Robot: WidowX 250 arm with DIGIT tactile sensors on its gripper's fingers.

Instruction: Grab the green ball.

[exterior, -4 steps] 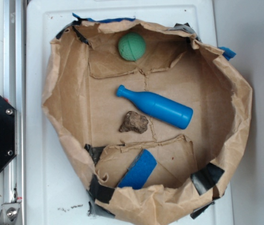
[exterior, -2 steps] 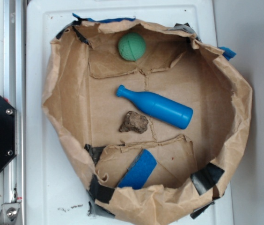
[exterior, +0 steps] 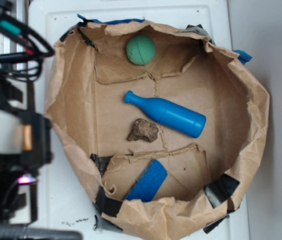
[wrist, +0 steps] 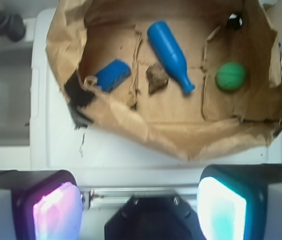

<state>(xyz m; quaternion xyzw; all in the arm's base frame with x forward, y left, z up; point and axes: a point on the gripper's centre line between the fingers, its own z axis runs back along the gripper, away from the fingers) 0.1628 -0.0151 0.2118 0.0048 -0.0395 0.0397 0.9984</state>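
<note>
1. well ahead of the gripper (wrist: 141, 200) and off to its right in the wrist view, the green ball (wrist: 230, 76) (exterior: 141, 49) lay on the floor of an opened brown paper bag (wrist: 171, 135) (exterior: 81, 110), close to the bag's side wall.
2. the gripper's two fingers (wrist: 56, 205) stood spread wide apart at the bottom of the wrist view, with nothing between them; one pad glowed pink and the other cyan.
3. the gripper hung outside the bag, over the white surface (wrist: 56, 145) and a metal rail (wrist: 141, 192), apart from the ball.
4. nearer the gripper's centre line, a blue bottle-shaped pin (wrist: 170, 54) (exterior: 166, 114) lay on its side in the bag, its narrow neck pointing toward the gripper.
5. just left of the pin sat a brown rock (wrist: 156, 78) (exterior: 143, 130), and farther left a blue block (wrist: 112, 75) (exterior: 148, 181) lay against the paper.
6. in the exterior view the arm (exterior: 11, 135) filled the left edge, blurred, beside the bag.
</note>
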